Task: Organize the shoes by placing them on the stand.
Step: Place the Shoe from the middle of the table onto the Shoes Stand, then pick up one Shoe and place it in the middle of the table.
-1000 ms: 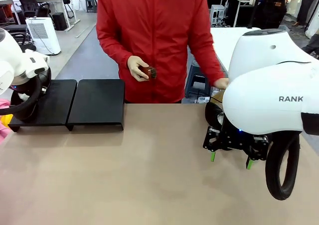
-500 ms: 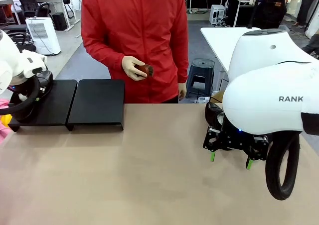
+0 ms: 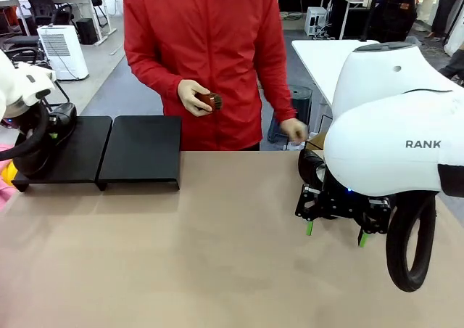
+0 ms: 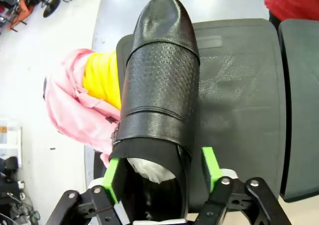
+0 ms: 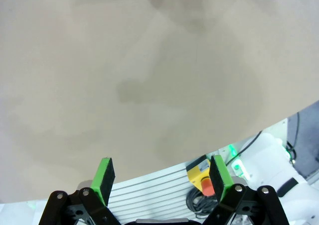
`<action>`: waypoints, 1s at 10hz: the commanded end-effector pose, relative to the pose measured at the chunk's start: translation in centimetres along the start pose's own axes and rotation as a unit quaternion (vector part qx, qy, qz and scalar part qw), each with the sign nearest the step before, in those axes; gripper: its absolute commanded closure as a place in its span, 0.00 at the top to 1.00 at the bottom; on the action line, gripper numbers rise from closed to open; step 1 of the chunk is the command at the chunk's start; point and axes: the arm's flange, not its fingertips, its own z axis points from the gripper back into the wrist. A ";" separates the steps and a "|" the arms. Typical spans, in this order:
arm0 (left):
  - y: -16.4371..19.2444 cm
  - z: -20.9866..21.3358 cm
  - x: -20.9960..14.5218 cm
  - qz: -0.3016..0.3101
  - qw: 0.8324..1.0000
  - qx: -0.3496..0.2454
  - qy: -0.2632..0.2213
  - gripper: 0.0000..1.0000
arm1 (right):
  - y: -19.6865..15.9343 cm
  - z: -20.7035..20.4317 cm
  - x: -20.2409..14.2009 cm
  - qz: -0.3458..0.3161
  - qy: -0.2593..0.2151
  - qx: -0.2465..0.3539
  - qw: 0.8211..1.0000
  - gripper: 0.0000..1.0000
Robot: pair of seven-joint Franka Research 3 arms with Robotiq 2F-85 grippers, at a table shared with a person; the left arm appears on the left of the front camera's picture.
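A glossy black shoe (image 4: 162, 80) lies flat on the left half of the matte-black stand (image 4: 239, 85), toe pointing away from my left gripper (image 4: 161, 170). That gripper is open around the shoe's heel: one green pad (image 4: 113, 177) sits against its side and the other pad (image 4: 209, 166) stands clear of it. In the front view the same shoe (image 3: 64, 116) rests at the far left of the stand (image 3: 141, 150), behind my left arm. My right gripper (image 3: 336, 233) hangs open and empty just above the table at the right, as the right wrist view (image 5: 162, 175) confirms.
A person in a red jacket (image 3: 203, 45) stands behind the table holding a small brown brush (image 3: 211, 100). A dark glossy shape (image 3: 312, 165) sits behind my right gripper, mostly hidden. Pink and yellow cloth (image 4: 84, 100) lies beside the stand's left end.
My left gripper's jaws have opened and let go of the shoe on the stand, and the left arm has drawn a little to the left. The person's other hand has come forward.
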 end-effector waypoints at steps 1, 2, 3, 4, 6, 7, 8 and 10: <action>-0.3 -0.9 -0.3 -0.006 1.000 -0.002 0.009 0.90 | 0.0 0.1 0.1 0.006 0.000 0.002 1.000 1.00; -0.3 -0.9 -0.3 -0.006 1.000 -0.002 0.009 0.90 | 0.0 0.1 0.1 0.006 0.000 0.002 1.000 1.00; -0.3 -0.9 -0.3 -0.006 1.000 -0.002 0.009 0.90 | 0.0 0.1 0.1 0.006 0.000 0.002 1.000 1.00; -0.3 -0.9 -0.3 -0.006 1.000 -0.002 0.009 0.90 | 0.0 0.1 0.1 0.006 0.000 0.002 1.000 1.00; -0.3 -0.9 -0.3 -0.006 1.000 -0.002 0.009 0.90 | 0.0 0.1 0.1 0.006 0.000 0.002 1.000 1.00; -0.3 -0.9 -0.3 -0.006 1.000 -0.002 0.009 0.90 | 0.0 0.1 0.1 0.006 0.000 0.002 1.000 1.00; -0.3 -0.9 -0.3 -0.006 1.000 -0.002 0.009 0.90 | 0.0 0.1 0.1 0.006 0.000 0.002 1.000 1.00; -0.5 0.7 0.0 0.000 1.000 -0.005 -0.002 0.90 | 0.0 0.1 0.1 0.006 0.000 0.002 1.000 1.00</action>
